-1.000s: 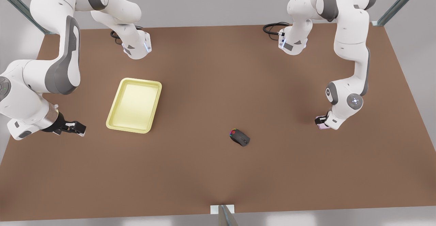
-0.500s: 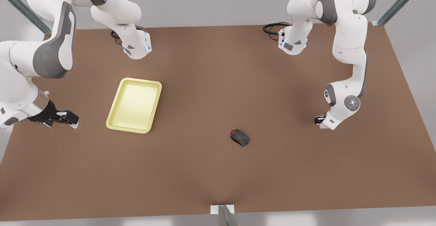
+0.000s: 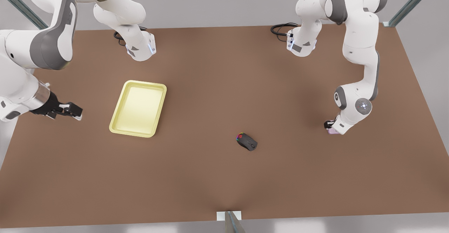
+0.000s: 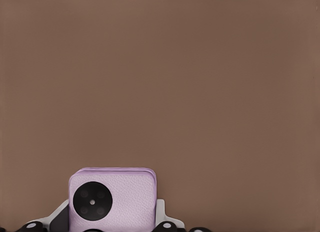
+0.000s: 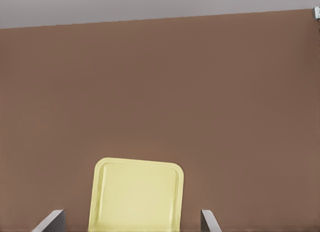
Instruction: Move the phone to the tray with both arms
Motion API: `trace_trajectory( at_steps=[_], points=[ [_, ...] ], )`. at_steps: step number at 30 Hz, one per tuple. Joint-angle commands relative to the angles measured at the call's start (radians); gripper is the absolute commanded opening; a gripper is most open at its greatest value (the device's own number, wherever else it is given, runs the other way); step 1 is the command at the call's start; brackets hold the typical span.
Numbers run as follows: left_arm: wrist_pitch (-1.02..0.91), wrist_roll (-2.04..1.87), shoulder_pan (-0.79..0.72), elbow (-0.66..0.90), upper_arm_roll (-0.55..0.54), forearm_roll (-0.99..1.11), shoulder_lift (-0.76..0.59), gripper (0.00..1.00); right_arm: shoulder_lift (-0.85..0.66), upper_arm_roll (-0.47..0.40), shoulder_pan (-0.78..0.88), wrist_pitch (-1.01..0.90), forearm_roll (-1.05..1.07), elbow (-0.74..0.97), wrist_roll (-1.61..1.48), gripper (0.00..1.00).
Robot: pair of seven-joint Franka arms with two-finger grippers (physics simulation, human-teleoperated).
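Observation:
The pale lilac phone [image 4: 113, 198] lies flat on the brown table at the front view's right, one black camera circle showing. My left gripper [image 4: 112, 219] is down over it, and its fingers [image 4: 161, 213] press against the phone's two sides. From the front, just a lilac sliver of the phone [image 3: 331, 131] peeks out under that gripper [image 3: 329, 125]. The pale yellow tray [image 3: 138, 108] sits at the front view's left with nothing in it. My right gripper [image 3: 74, 113] hangs open beside the tray's outer long side, facing the tray [image 5: 135, 194].
A dark grey mouse [image 3: 247, 141] with rainbow lights lies on the table between the tray and the phone. The two arm bases [image 3: 141, 48] [image 3: 301, 45] stand at the far edge, with black cables [image 3: 280, 27] beside them.
The left arm's wrist has sunk lower over the phone, hiding more of it. The right arm has drawn its gripper back and up, away from the tray toward the table's edge.

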Motion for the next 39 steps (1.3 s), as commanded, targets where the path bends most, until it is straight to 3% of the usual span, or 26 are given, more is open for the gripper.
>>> trace_trajectory(
  at_steps=[1,11,15,18,24,32,34,38,39],
  points=[
    [-0.086,-0.030,-0.020,0.031,-0.016,-0.001,-0.011,0.81,-0.003,-0.004,-0.006,-0.022,-0.003,0.004,0.003,1.00],
    [-0.499,-0.592,-0.435,0.361,-0.018,-0.005,0.021,0.81,-0.032,0.010,-0.035,-0.050,-0.001,0.022,0.003,1.00],
    [-0.553,-0.804,-0.529,0.560,-0.105,-0.068,0.115,0.81,-0.027,-0.009,-0.041,-0.047,0.013,0.022,-0.007,1.00],
    [-0.553,-0.926,-0.621,0.706,-0.113,-0.076,0.195,0.81,-0.030,-0.005,-0.039,-0.060,0.002,0.020,-0.007,1.00],
    [-0.538,-0.891,-0.730,1.091,-0.134,-0.062,0.471,0.81,-0.030,-0.004,-0.036,-0.062,0.007,0.020,0.000,1.00],
    [-0.468,-0.837,-0.784,1.168,-0.131,-0.053,0.634,0.81,-0.033,-0.001,-0.036,-0.063,0.017,0.022,0.002,1.00],
    [-0.470,-0.840,-0.785,1.181,-0.133,-0.053,0.641,1.00,-0.033,0.007,0.005,-0.082,-0.027,0.022,0.002,1.00],
    [-0.488,-0.843,-0.787,1.180,-0.133,-0.054,0.626,1.00,-0.033,-0.001,-0.003,-0.083,-0.013,0.022,0.002,1.00],
    [-0.580,-0.842,-0.781,1.180,-0.128,-0.056,0.580,1.00,-0.033,0.004,0.001,-0.083,-0.010,0.022,0.003,1.00]
  ],
)
